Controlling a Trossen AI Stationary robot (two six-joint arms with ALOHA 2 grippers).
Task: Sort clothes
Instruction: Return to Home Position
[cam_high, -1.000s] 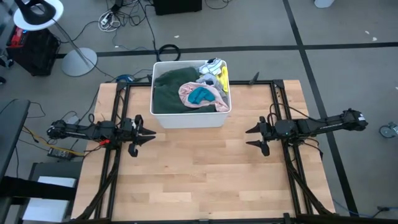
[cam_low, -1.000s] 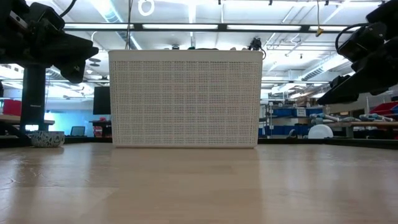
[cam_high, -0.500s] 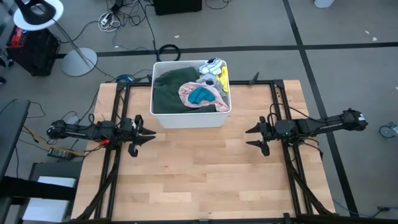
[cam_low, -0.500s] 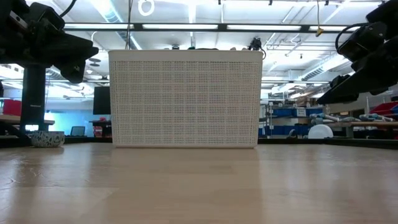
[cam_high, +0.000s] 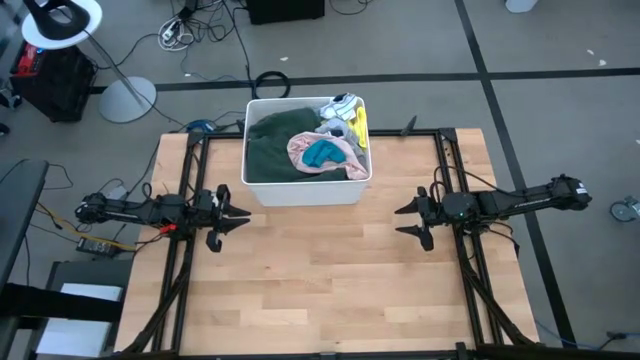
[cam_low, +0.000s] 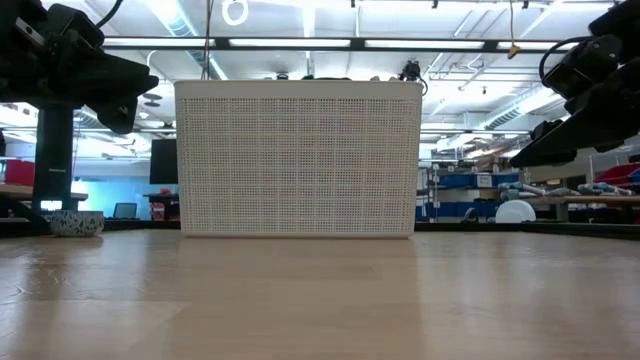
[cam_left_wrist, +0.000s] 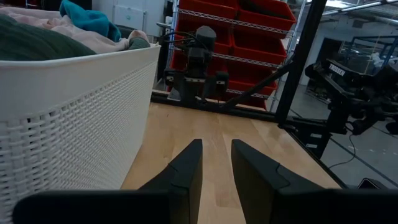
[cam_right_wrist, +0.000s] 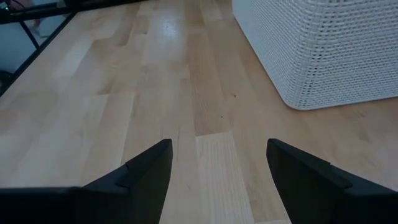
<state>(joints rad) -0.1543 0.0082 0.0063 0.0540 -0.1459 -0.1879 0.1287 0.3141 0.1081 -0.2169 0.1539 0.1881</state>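
White bin (cam_high: 306, 190) holds clothes (cam_high: 275, 150), incl. green, pink, teal.

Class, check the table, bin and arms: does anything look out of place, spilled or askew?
Nothing stands out. The clothes lie heaped inside the bin, none on the table. The left gripper and right gripper hang open and empty, one on each side of the bin.

Left arm (cam_high: 140, 211) and right arm (cam_high: 500, 203) are slim, black and jointed, ending in tapered matte fingers (cam_left_wrist: 186, 171)
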